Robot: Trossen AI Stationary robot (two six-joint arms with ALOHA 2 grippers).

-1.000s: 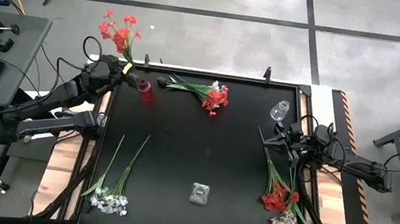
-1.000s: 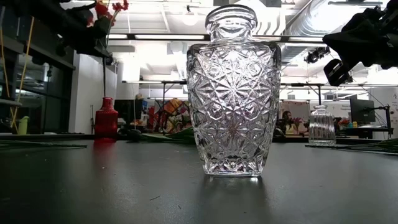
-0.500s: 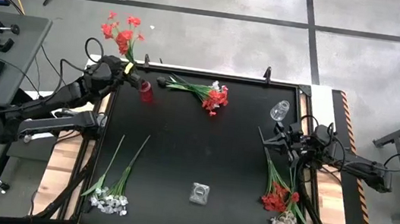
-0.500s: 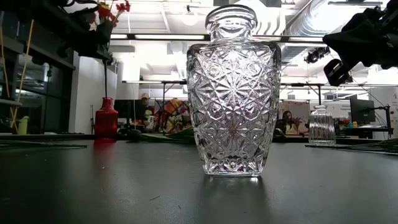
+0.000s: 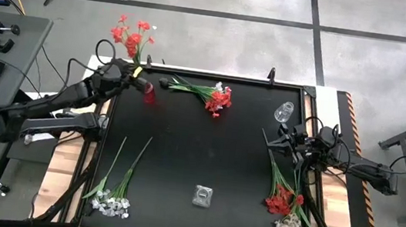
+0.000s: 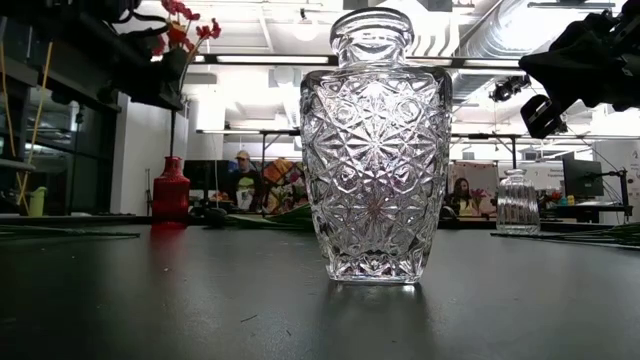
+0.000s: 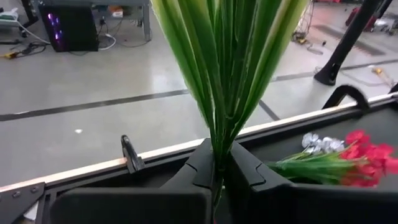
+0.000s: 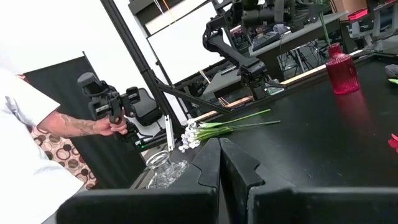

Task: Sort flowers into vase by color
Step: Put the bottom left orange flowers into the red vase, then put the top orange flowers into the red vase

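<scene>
My left gripper (image 5: 131,79) sits at the upper left of the high view, just at the table's (image 5: 181,165) far-left corner, and it is clamped around a bunch of red flowers (image 5: 135,37). Their blossoms stand above the gripper, out past the table edge in that view. In the left wrist view the green stems (image 7: 227,68) fan up out of my pinched fingers (image 7: 245,171). The red vase (image 5: 148,93) stands just right of the gripper in the high view; the low view shows it at left (image 6: 171,190) with the blossoms (image 6: 185,25) held high above it.

A second red bunch (image 5: 216,98) lies flat on the table at upper centre, heads toward the right (a few white blossoms seem mixed in). A white spray (image 5: 111,195) lies at the lower left, and a mixed red-and-white bunch (image 5: 285,205) lies at the lower right. A cut-glass vase (image 5: 203,196) stands at lower centre, and it fills the middle of the low view (image 6: 375,150). A smaller clear vase (image 5: 285,111) stands at upper right.

My right gripper (image 5: 273,141) waits at the right edge, above the lower-right bunch, its fingers (image 8: 208,168) pressed together on nothing. A person (image 8: 37,149) shows at the left of the right wrist view, holding a handle.
</scene>
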